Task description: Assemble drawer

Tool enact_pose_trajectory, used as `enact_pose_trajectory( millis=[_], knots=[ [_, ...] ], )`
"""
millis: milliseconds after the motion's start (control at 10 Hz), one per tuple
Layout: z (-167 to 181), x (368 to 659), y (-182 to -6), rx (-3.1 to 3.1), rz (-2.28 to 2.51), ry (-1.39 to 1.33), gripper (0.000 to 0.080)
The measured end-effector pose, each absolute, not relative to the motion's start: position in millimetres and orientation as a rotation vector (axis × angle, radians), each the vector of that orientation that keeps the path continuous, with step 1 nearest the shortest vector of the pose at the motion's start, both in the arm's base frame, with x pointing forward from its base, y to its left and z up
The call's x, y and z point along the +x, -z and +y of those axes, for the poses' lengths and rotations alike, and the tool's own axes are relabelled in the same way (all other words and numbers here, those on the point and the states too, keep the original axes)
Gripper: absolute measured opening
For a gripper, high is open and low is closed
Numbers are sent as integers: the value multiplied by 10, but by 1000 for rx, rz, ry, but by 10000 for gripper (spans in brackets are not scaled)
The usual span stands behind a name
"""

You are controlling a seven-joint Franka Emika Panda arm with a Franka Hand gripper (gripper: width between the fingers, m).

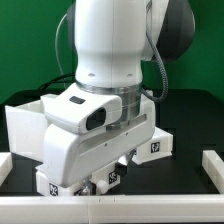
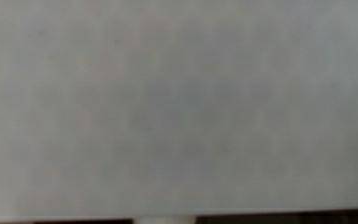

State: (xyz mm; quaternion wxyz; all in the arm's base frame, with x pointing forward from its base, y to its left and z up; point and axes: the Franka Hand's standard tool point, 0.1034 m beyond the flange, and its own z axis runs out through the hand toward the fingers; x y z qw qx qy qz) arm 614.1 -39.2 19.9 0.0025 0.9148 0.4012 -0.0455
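Observation:
In the exterior view my arm fills the middle and hides much of the drawer. The large white housing (image 1: pixel 24 126) stands at the exterior view's left, behind the arm. A white tagged drawer part (image 1: pixel 155 147) shows under the hand toward the exterior view's right, and another tagged white corner (image 1: pixel 52 184) pokes out low on the left. My gripper (image 1: pixel 103 181) hangs low, right at these white parts; its fingers are small and dark, and their gap is unclear. A blurred flat white surface (image 2: pixel 176 95) fills nearly the whole wrist view, very close to the camera.
The table top (image 1: pixel 190 120) is black. A white rail (image 1: pixel 214 165) runs along the exterior view's right edge. Another white rail (image 1: pixel 110 208) lies along the front, with a short piece at the left. A green wall stands behind.

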Motion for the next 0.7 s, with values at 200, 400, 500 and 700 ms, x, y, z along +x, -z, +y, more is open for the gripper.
enact_pose_trajectory(
  millis=[200,400,500,700],
  knots=[
    [-392,6141,-199,2869,1258,143,420],
    [-392,6143,-201,2869,1258,142,156],
    [-391,6144,-201,2869,1258,142,156],
    [-391,6144,-201,2869,1258,142,156]
  ],
)
